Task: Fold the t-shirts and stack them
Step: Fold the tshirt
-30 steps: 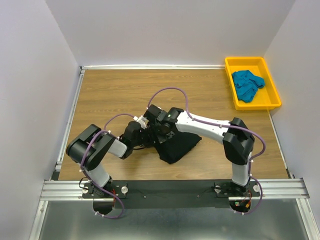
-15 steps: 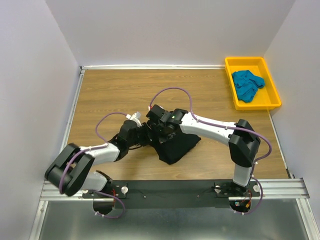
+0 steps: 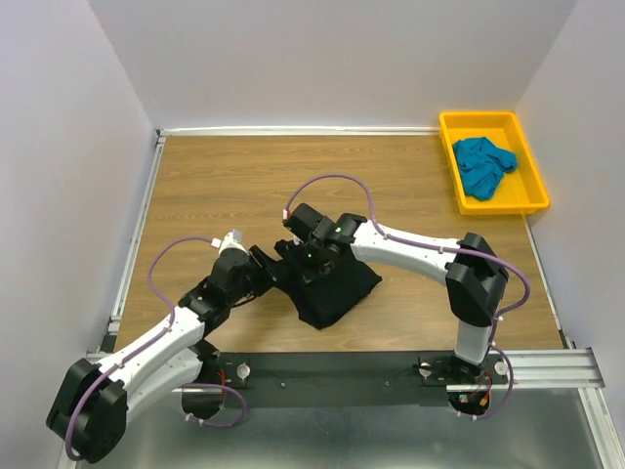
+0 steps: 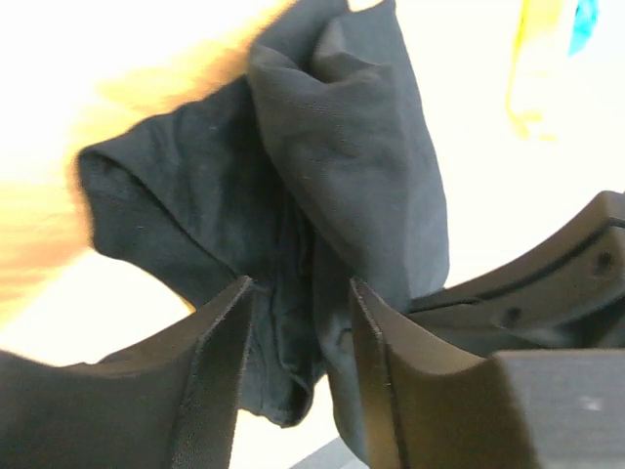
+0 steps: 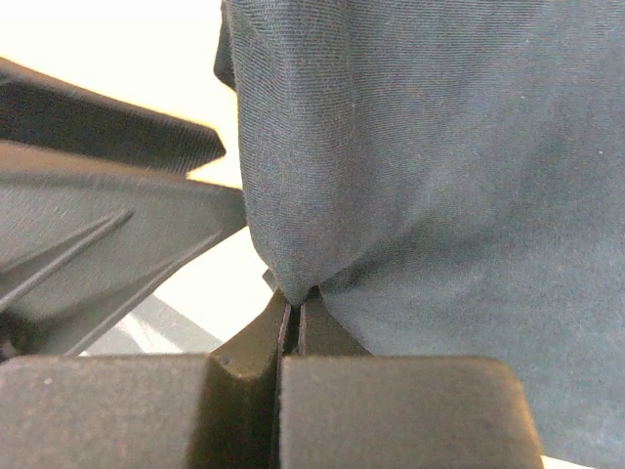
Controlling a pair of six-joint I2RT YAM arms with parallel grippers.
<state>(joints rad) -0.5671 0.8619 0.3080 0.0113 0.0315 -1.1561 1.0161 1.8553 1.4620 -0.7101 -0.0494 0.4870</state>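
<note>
The black t-shirt lies bunched on the table in front of the arms. My right gripper is shut on a fold of it; the right wrist view shows the cloth pinched between the closed fingers. My left gripper is at the shirt's left edge. Its jaws stand apart, with a loose hanging fold of black cloth between them. The teal-blue t-shirt lies crumpled in the yellow tray at the back right.
The yellow tray sits against the right wall. Bare wooden table stretches behind and to the left of the shirt. The two grippers are close together; the left one's finger shows in the right wrist view.
My left arm has stretched out low and its wrist has drawn back left. The black shirt has shifted slightly left and nearer. My right gripper keeps its hold.
</note>
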